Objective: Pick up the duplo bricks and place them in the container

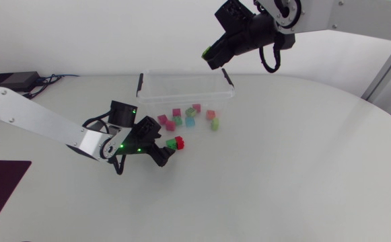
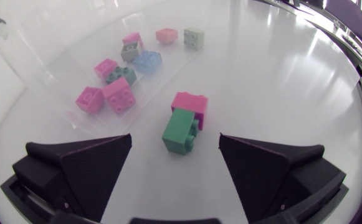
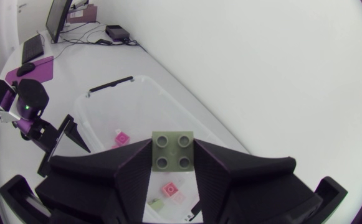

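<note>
Head view: bricks [image 1: 190, 121] inside clear container [image 1: 182, 86]

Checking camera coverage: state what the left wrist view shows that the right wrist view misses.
Left wrist only: a joined pink-and-green brick pair on the table between the open left jaws. Right wrist only: an olive brick clamped in the right jaws above the container, plus the left arm. Both: the clear container and pink bricks in it.
</note>
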Motion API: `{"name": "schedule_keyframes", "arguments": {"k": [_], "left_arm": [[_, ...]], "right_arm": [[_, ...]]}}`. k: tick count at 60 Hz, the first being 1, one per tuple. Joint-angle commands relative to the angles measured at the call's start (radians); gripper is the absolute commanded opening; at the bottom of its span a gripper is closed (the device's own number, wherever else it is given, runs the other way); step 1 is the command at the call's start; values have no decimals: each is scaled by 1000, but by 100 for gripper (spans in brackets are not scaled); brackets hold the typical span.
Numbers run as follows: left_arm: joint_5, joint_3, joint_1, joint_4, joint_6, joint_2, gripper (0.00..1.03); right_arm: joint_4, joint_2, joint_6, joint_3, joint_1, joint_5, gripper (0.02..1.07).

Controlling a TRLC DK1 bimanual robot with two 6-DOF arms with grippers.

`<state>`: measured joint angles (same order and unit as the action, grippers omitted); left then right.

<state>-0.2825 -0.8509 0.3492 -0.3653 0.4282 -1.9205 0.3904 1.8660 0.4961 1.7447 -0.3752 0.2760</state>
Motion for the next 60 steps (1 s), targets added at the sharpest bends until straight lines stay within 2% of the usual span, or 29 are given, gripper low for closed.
{"name": "schedule_keyframes", "arguments": {"k": [1, 6, 14, 21, 31, 33, 38, 48, 60], "left_arm": [[2, -36, 10, -7, 21, -54, 98], [3, -48, 14, -9, 23, -67, 98], [2, -63, 19, -11, 23, -77, 98], [2, -85, 24, -14, 23, -106, 96], [2, -105, 34, -14, 26, -138, 90], [2, -108, 34, -14, 27, -141, 89], [2, -116, 34, -14, 35, -152, 78], [-4, -102, 31, -14, 44, -141, 23], [-17, -42, 25, 3, 73, -78, 20]], "right_arm": [[-18, 65, -44, 42, 15, 14, 13], [-36, 96, -59, 67, 25, 23, 17], [-47, 151, -87, 125, 38, 51, 18], [-47, 205, -97, 174, 36, 51, 37], [-47, 243, -99, 202, 33, 46, 72], [-47, 242, -99, 200, 35, 45, 76], [-50, 229, -100, 187, 36, 46, 81], [-117, 139, -100, 49, 38, 49, 87], [-166, 15, -91, -148, 30, 80, 91]]}}
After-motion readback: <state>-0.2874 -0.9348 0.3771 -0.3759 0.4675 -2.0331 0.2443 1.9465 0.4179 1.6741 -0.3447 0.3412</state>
